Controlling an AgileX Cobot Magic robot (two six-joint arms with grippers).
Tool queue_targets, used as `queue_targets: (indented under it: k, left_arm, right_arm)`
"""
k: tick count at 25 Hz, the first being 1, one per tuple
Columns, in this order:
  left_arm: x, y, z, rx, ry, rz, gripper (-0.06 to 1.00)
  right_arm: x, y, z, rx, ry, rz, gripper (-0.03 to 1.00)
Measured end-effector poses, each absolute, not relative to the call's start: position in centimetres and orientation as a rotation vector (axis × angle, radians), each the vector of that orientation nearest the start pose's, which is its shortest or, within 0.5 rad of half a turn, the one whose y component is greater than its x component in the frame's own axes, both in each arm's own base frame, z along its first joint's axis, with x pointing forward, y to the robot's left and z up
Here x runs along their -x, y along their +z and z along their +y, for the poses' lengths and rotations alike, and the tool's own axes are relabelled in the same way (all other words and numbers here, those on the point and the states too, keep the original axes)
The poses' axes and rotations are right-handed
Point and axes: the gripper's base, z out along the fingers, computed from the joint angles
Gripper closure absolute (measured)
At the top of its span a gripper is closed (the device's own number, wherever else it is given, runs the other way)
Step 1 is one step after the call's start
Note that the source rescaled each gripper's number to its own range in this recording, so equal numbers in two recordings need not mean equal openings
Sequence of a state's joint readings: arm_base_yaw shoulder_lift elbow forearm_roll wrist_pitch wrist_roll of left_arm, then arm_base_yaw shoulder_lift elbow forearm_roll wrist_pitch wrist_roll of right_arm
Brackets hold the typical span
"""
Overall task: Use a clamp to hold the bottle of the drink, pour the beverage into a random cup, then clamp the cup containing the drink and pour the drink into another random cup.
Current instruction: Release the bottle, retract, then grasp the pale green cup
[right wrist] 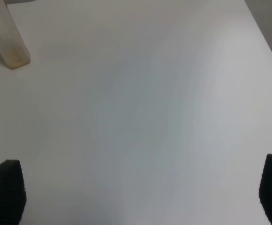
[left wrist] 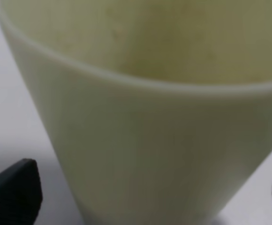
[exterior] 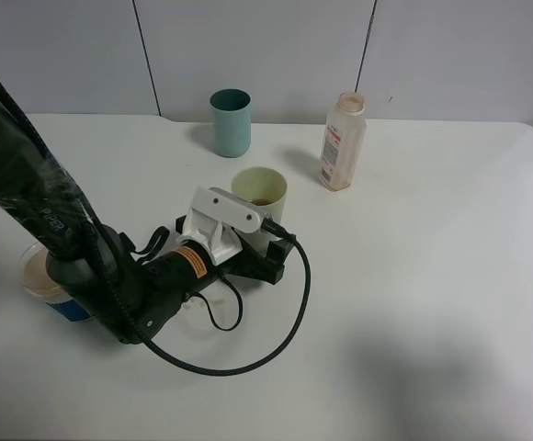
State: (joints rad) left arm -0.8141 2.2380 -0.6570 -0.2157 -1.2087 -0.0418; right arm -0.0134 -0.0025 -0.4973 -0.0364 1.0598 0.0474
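A pale yellow cup (exterior: 259, 191) stands mid-table with a little brown drink in its bottom. My left gripper (exterior: 268, 241) is low at its near side. In the left wrist view the cup (left wrist: 145, 140) fills the frame between my open left gripper (left wrist: 145, 197), whose black fingertips (left wrist: 14, 192) stand apart from its wall. A teal cup (exterior: 231, 121) stands behind. The drink bottle (exterior: 343, 141), uncapped, stands upright to the right, and its base shows in the right wrist view (right wrist: 9, 44). My right gripper (right wrist: 138, 197) is open and empty over bare table.
A clear cup of beige drink on a blue base (exterior: 41, 276) stands at the left, partly hidden by my left arm. A black cable (exterior: 276, 340) loops from the left wrist over the white table (exterior: 432, 303). The right arm is outside the exterior high view.
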Motion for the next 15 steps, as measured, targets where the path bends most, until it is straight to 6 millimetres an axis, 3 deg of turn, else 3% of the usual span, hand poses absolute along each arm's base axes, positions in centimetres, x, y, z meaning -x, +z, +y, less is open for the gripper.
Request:
queue_targets:
  k: [15]
  left_arm:
    - [-26.1, 5.0, -24.5, -0.492, -0.483, 1.744, -0.06]
  right_arm:
    - [0.5, 27.7, -0.3, -0.064, -0.022, 2.042, -0.03]
